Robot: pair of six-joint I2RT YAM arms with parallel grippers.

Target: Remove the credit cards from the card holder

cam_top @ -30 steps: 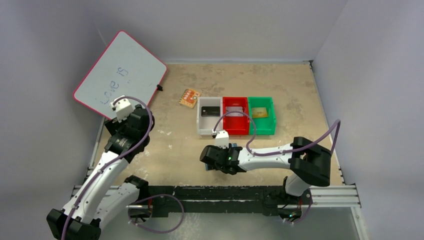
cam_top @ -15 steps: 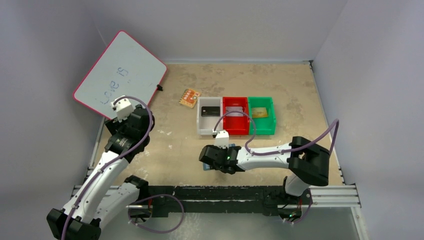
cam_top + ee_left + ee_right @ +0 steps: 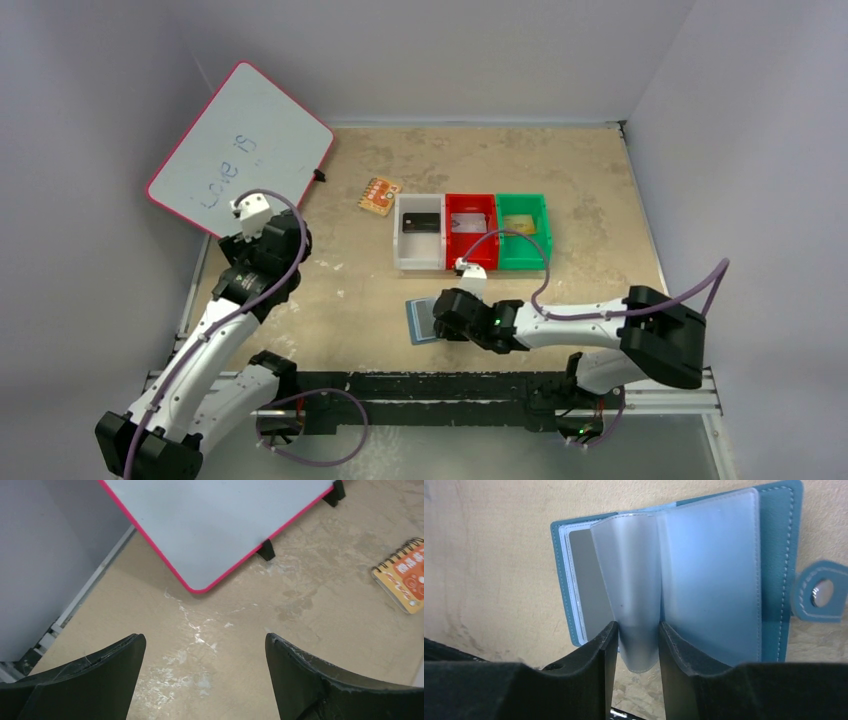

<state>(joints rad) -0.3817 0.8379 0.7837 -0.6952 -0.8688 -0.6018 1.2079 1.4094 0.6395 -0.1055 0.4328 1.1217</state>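
One grey credit card [image 3: 591,585] sits in the open card holder [image 3: 774,555] on the table [image 3: 499,540], just beside the right gripper [image 3: 638,630], which pinches a clear sleeve [image 3: 636,580]. The card's long side runs the way the fingers [image 3: 589,670] point. The left gripper [image 3: 205,645] gapes wide, far off.

A frosted sleeve [image 3: 636,580] hides most of the silver-grey card [image 3: 589,580]; the orange notebook [image 3: 405,575] is cut off.
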